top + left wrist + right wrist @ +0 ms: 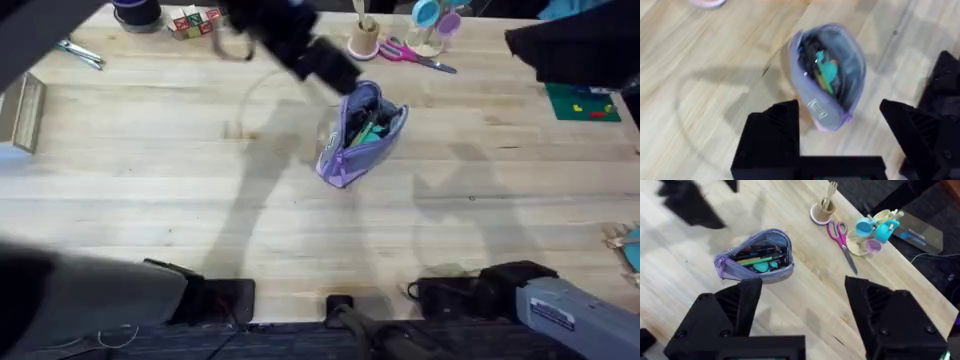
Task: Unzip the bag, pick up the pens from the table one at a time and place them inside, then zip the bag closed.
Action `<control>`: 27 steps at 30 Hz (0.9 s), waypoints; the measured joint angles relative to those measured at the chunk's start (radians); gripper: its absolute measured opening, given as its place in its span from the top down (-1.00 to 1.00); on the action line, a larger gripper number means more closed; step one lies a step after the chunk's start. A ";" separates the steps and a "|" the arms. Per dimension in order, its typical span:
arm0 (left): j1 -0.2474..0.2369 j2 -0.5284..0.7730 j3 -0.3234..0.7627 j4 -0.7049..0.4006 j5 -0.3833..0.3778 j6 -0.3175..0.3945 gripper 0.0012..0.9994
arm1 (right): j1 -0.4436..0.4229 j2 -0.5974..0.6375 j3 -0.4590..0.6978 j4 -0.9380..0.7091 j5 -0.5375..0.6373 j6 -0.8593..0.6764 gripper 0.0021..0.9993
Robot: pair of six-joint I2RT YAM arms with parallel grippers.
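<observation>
The lavender bag point(358, 132) lies unzipped near the middle of the table point(180, 210), its mouth gaping. The pens point(756, 260) lie inside it, a yellow stick beside green and dark ones, and a teal-green piece point(828, 73) shows in the opening. My left gripper point(340, 72) reaches in from the far left and hovers just behind the bag. In the left wrist view its fingers point(776, 135) stand open above the bag point(840, 60), holding nothing. My right gripper point(802, 282) is open too, raised at the far right point(560, 50), well away from the bag point(775, 275).
Pink-handled scissors point(418, 56) lie behind the bag, next to a wooden cup point(364, 40) and a stand of small coloured cups point(432, 22). A green card point(582, 102) lies far right, toy blocks point(195, 20) far back, and a tray point(25, 110) sits at the left edge.
</observation>
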 joint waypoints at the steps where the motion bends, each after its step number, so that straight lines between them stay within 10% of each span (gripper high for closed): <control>1: 0.020 -0.043 -0.053 0.019 -0.001 0.005 -0.99 | 0.000 0.000 0.000 0.000 0.000 0.000 -0.99; 12: 0.020 -0.490 -0.550 0.057 -0.004 0.232 -0.99 | 0.000 0.000 0.000 0.000 0.000 0.000 -0.99; 27: 0.043 -0.770 -0.850 0.144 -0.004 0.237 -0.99 | 0.000 0.009 0.000 -0.001 0.000 0.000 -0.99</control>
